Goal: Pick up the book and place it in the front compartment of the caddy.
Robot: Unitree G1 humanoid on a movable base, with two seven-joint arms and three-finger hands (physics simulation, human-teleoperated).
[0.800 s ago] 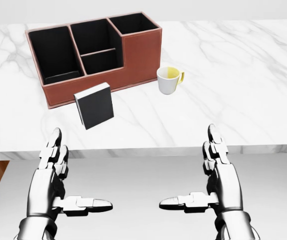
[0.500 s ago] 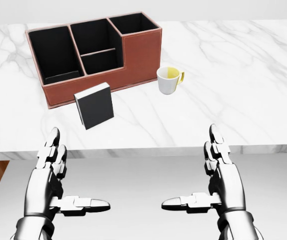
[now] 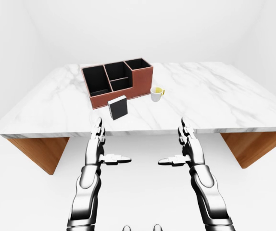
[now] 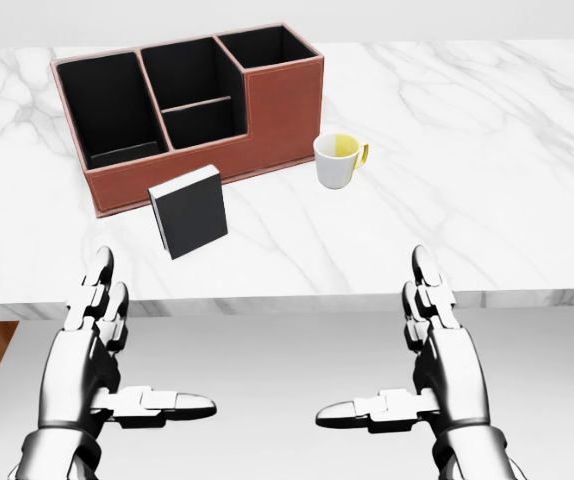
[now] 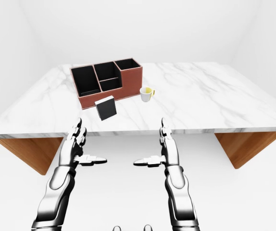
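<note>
A black book (image 4: 189,212) with white page edges stands upright on the marble table (image 4: 467,150), just below the caddy in the head view. The reddish-brown caddy (image 4: 192,110) has several black compartments and lies at the upper left of that view. My left hand (image 4: 117,355) is open below the table's near edge, under the book and apart from it. My right hand (image 4: 407,355) is open too, further right, with nothing in it. Both hands hang off the table, fingers up and thumbs pointing inward.
A white mug (image 4: 338,160) with a yellow inside stands right of the caddy. The table edge (image 4: 297,300) runs between my hands and the objects. Wooden table supports (image 3: 39,151) show at both sides in the left-eye view.
Both hands have shifted slightly to the left and a little upward. The book, caddy and mug have not moved.
</note>
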